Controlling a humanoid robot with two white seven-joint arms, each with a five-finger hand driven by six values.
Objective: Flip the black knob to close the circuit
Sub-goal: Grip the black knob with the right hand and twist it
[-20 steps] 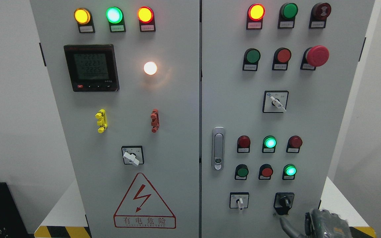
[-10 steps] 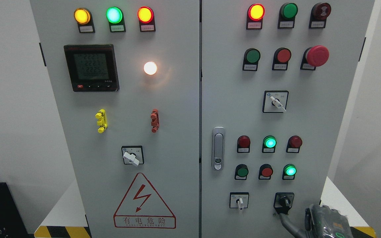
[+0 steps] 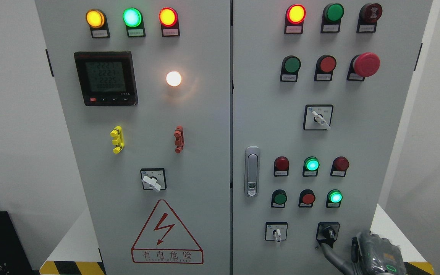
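Black knob partly hidden behind robot hand.

The cabinet is matt grey painted metal; its black knob looks plastic, the door handle shiny chrome-like metal.

Even, bright indoor light — the grey cabinet is evenly lit, with no hard shadows. The white lamp blooms, throwing a warm halo on the panel around it. Lit pilot lights overexpose at their centres: green, red. The meter screen is readable but soft. Focus is sharp across the panel; the right hand at the bottom edge is slightly blurred. Walls lean outward — wide-angle distortion.
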